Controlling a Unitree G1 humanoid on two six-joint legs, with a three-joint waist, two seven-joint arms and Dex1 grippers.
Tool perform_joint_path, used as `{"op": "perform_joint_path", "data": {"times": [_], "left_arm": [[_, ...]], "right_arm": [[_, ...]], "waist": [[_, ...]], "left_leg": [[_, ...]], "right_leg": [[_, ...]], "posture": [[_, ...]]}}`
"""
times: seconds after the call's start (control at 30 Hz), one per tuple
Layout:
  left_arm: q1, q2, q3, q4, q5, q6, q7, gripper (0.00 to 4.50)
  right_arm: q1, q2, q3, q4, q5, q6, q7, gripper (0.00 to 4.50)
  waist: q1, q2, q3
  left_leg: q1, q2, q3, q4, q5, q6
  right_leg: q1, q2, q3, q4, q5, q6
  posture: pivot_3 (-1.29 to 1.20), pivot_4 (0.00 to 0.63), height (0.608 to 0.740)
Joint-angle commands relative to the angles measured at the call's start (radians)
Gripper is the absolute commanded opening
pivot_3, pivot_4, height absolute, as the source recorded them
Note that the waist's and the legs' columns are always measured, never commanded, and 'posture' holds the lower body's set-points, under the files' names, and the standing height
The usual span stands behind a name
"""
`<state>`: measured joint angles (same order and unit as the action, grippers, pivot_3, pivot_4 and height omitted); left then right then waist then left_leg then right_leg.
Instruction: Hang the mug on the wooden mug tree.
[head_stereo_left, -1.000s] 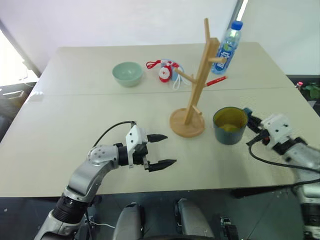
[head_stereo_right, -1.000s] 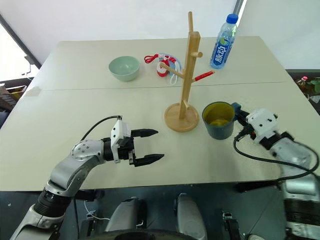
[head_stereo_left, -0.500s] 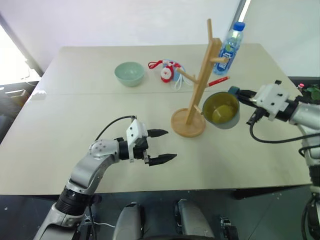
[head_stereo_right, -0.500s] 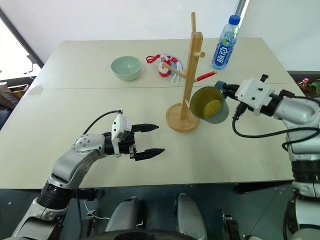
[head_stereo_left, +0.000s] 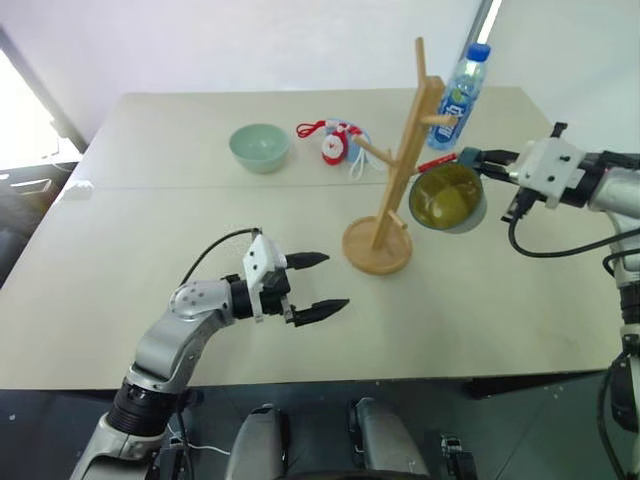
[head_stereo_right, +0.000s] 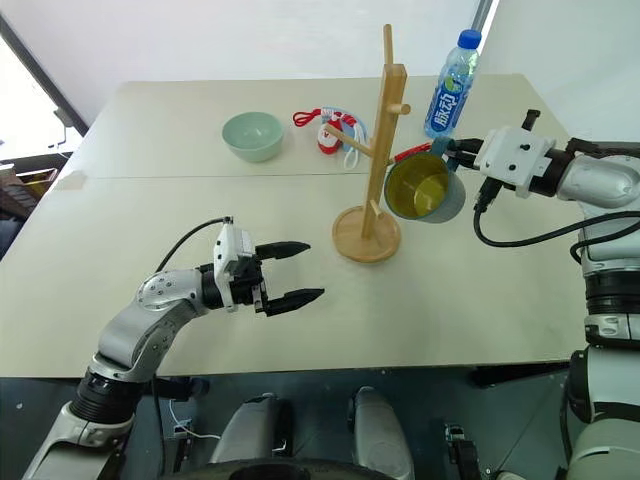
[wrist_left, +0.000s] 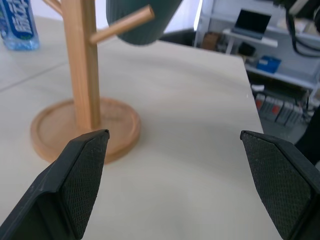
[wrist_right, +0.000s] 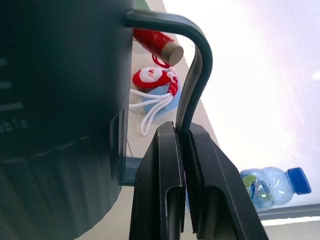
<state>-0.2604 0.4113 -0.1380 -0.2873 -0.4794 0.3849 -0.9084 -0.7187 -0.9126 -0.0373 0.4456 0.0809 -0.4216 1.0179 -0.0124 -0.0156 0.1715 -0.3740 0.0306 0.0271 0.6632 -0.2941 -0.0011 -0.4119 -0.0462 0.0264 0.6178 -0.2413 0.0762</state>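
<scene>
Pale beige tabletop (head_stereo_right: 150, 230) under a white wall, and the action is all on the right side. Right gripper (wrist_right: 184, 150) has its 2 black fingers pinched tight on the loop handle of the mug (head_stereo_right: 425, 189), and the teal mug hangs in the air, tipped on its side so the yellow-olive inside faces the camera. It sits just beside the wooden mug tree (head_stereo_right: 375, 150), close to the slanted pole and above the round disc base, near the middle of the tabletop toward the right edge; whether it touches a peg I cannot tell.

Over on the near side, the left gripper (head_stereo_right: 290, 270) hovers level above the tabletop, jaws spread wide with nothing between them, pointing toward the tree's base.

Toward the far edge: a pale green bowl (head_stereo_right: 251, 135), a red and white trinket (head_stereo_right: 328, 130) beside it, and a blue-capped bottle (head_stereo_right: 447, 84) standing upright behind the tree.
</scene>
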Motion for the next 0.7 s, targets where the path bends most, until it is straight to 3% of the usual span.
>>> {"op": "perform_joint_path", "data": {"times": [0.03,0.7], "left_arm": [[-0.052,-0.009,0.05,-0.041,-0.054,0.006,0.015,4.5],[-0.133,-0.004,0.074,-0.071,-0.116,0.03,0.043,4.5]], "right_arm": [[-0.052,-0.005,-0.009,0.017,-0.002,-0.023,0.001,0.02],[-0.163,0.044,0.064,0.154,-0.044,-0.082,0.028,0.02]], "waist": [[0.0,0.0,0.0],[-0.003,0.0,0.0]], "left_leg": [[0.0,0.0,0.0,0.0,0.0,0.0],[0.0,0.0,0.0,0.0,0.0,0.0]], "right_leg": [[0.0,0.0,0.0,0.0,0.0,0.0],[0.0,0.0,0.0,0.0,0.0,0.0]], "posture": [[0.0,0.15,0.74],[0.0,0.15,0.74]]}}
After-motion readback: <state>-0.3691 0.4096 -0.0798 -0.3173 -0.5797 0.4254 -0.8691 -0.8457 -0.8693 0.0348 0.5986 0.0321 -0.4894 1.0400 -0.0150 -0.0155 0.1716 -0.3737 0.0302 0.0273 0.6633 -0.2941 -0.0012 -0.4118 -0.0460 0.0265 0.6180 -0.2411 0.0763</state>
